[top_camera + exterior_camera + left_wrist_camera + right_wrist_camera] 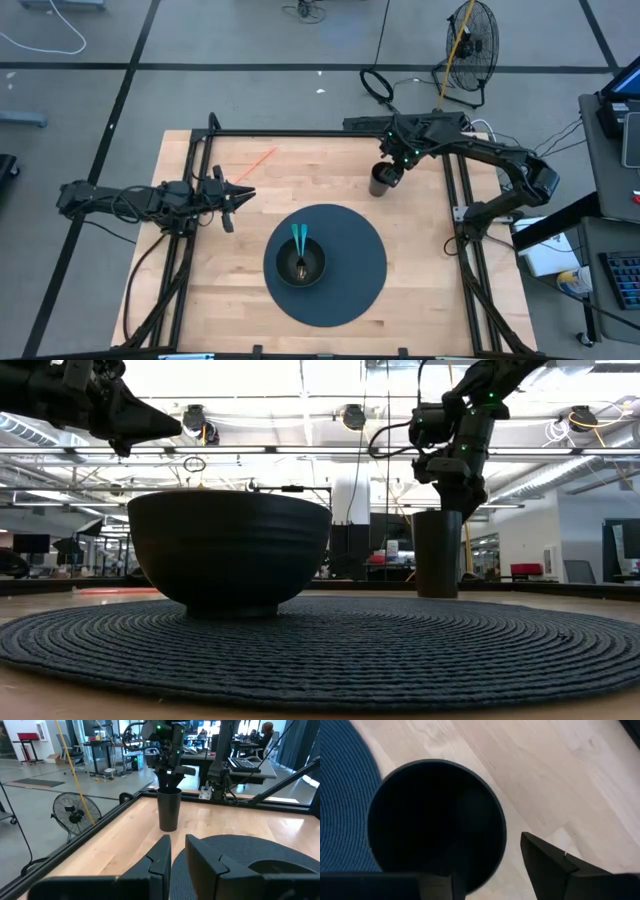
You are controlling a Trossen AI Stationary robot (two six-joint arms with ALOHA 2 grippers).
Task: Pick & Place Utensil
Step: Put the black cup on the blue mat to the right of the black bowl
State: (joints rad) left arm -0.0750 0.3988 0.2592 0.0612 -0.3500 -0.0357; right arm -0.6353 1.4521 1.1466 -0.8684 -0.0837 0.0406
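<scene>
A black cup [381,181] [438,552] [169,810] stands upright on the wood near the table's far right. My right gripper [391,168] [458,498] [490,857] hangs open just above it, pointing down. One finger is over the cup's mouth [435,820] and the other is outside the rim. The inside of the cup is dark, so what it holds is hidden. A dark bowl [300,265] [230,550] sits on a round blue mat [355,275]. Teal-handled utensils [299,239] lean in the bowl. My left gripper [243,195] [178,845] hovers at the table's left, holding nothing, with a narrow gap between its fingers. My right gripper has its fingers astride the cup's rim [502,827], coming from above. I cannot tell whether either finger touches the cup. The cup stands upright on the table.
A thin orange stick [258,160] lies on the wood toward the far left. Black frame rails [300,133] run along the table's far, left and right sides. A floor fan [470,40] stands beyond the far edge. Bare wood shows between the mat and the left arm.
</scene>
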